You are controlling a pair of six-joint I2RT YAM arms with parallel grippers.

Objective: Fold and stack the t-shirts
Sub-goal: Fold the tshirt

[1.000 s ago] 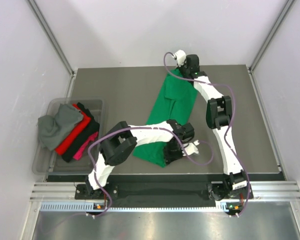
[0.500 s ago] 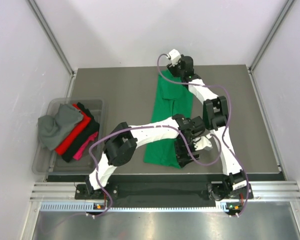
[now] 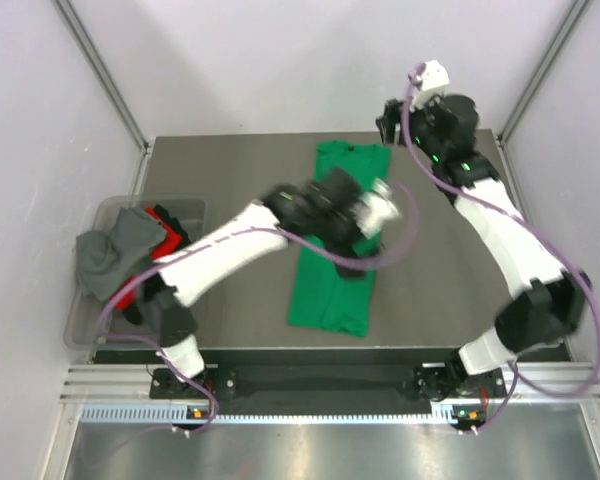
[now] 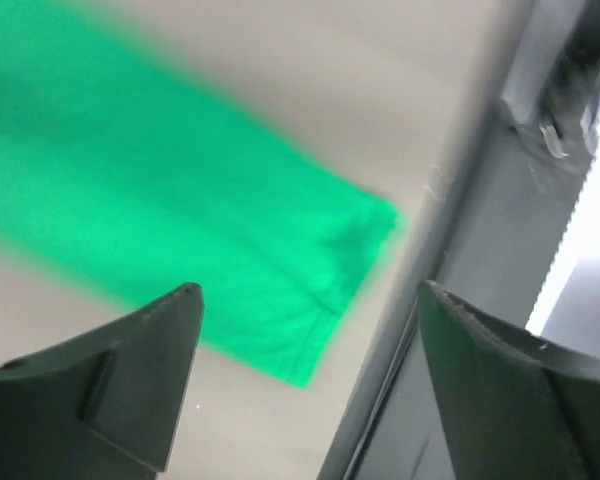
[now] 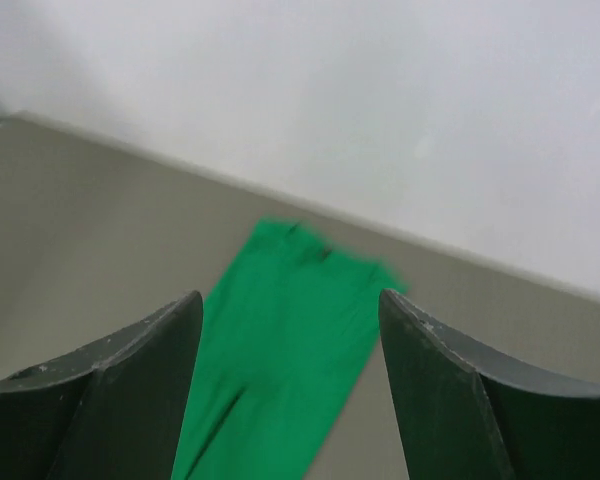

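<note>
Progress overhead: green t-shirt (image 3: 332, 295) is lying on the table (image 3: 235, 170) as a narrow strip, half-folded I'm judging; other t-shirts (image 3: 130, 262) are waiting in the bin (image 3: 204, 214). Left wrist: left gripper (image 4: 308, 290) is hanging spread, empty, above it. Right wrist: right gripper (image 5: 290, 297) is gaping empty likewise.

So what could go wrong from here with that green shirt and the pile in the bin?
The green t-shirt ends close to the front edge of the table; a careless tug could drag it off. The grey t-shirt droops over the rim of the bin and might snag there when lifted.
</note>
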